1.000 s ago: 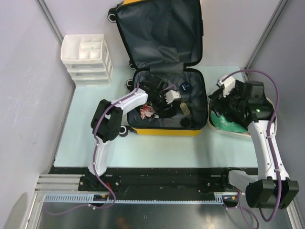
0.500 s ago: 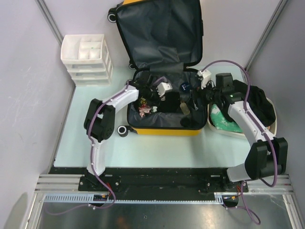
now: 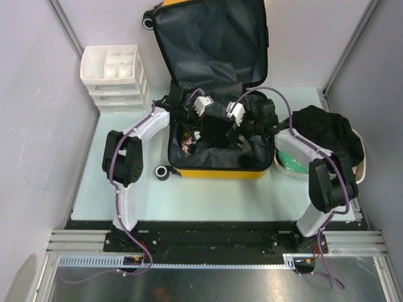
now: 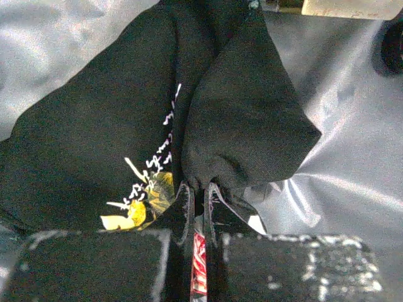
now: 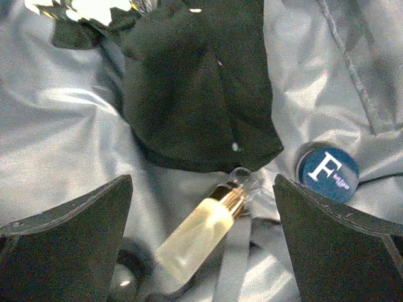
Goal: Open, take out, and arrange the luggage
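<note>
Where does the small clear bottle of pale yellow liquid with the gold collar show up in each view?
Top external: the bottle lies in the right half of the open yellow hard-shell suitcase.
Left wrist: at the top right edge, partly cut off.
Right wrist: lower centre, between the open fingers of the right hand.
Shared landmark: the black cloth with yellow-white print, pinched by the left hand, just above the bottle in the right wrist view.
</note>
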Available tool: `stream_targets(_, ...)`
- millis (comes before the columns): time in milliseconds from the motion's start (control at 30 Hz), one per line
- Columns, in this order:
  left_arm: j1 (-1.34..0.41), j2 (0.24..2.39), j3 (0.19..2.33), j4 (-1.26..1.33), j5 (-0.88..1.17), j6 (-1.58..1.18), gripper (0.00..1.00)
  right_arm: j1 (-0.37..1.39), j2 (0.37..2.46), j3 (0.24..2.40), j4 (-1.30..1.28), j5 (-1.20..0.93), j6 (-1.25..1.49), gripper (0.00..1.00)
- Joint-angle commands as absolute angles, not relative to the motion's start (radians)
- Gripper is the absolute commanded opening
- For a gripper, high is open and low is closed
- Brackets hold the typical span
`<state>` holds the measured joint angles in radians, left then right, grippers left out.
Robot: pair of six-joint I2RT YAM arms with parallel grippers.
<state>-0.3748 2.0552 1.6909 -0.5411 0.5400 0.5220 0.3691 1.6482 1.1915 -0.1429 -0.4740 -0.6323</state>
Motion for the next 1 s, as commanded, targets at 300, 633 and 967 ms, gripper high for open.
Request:
stream_targets(300,-0.362,2.014,1.714,-0.534,0.595,0.573,0.08,0.381,1.822,1.256,0.103,-0.537,-0.888,1.00)
stream_targets(633,-0.367,1.858,1.669,-0.560,0.631,0.741,0.89,0.190,1.615,1.278,-0.135,-0.693,-0.618,1.00)
stream_targets(967,-0.417,2.215,2.045,-0.561,0.393,0.733,0.90,0.156,1.597,1.278,-0.138,-0.631,-0.417,1.00)
